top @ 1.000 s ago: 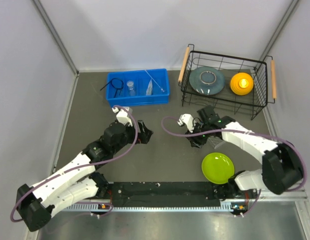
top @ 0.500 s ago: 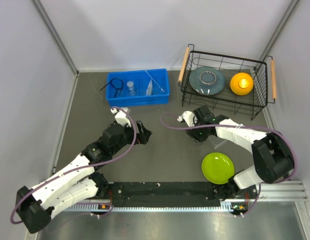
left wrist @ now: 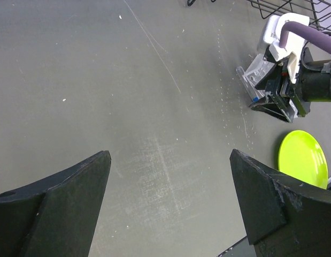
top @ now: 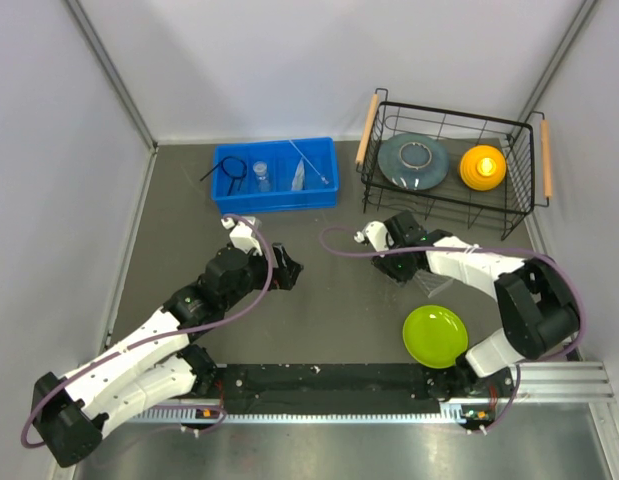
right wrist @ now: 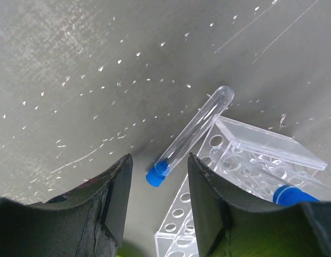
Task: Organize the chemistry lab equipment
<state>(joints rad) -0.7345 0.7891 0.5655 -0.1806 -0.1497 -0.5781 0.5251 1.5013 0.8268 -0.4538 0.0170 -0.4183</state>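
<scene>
A thin clear tube with a blue cap lies on the table, leaning against the clear perforated rack. A second blue cap shows at the rack's lower right. My right gripper is open, its fingers on either side of the capped end, not touching it; it also shows in the top view. My left gripper is open and empty over bare table. A small clear jar, a black ring on a rod and a clear packet lie in the blue bin.
A black wire basket at the back right holds a grey dish and an orange bowl. A lime-green plate lies near the right arm's base, just in front of the rack.
My right gripper has shifted a little toward the far right, and its forearm has swung. My left arm has barely moved.
</scene>
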